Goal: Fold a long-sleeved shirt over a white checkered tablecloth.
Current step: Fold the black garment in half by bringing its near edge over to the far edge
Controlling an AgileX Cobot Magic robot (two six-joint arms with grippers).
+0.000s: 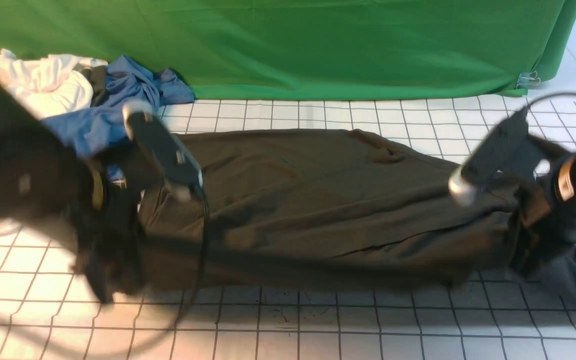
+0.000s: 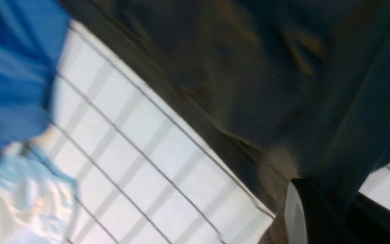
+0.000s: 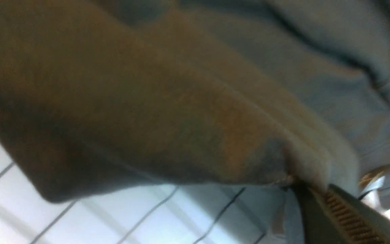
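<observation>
Dark shirt pinched by both tools

Your widest item is the white checkered tablecloth (image 1: 318, 315), spread beneath everything, with the green backdrop cloth (image 1: 318, 50) along its far side. Next comes the long-sleeved shirt (image 1: 288, 200), stretched dark and rumpled across the middle of the cloth, its near part drawn between your two arms. A fold slants across it toward your right arm (the wrist views are rather blurred there). Beyond the shirt on the left, you have the blue garment (image 1: 133, 95), with the white garments (image 1: 48, 85) heaped beside it.

Your left tool (image 2: 330, 193) is pressed together on the shirt, pinching a gathered piece at the near left. Your right tool (image 3: 311, 189) pinches the shirt too, its jaws closed around a bunched edge at the right. Smallest of all, a clear clip (image 1: 528, 80) sits at the backdrop's lower right corner.
</observation>
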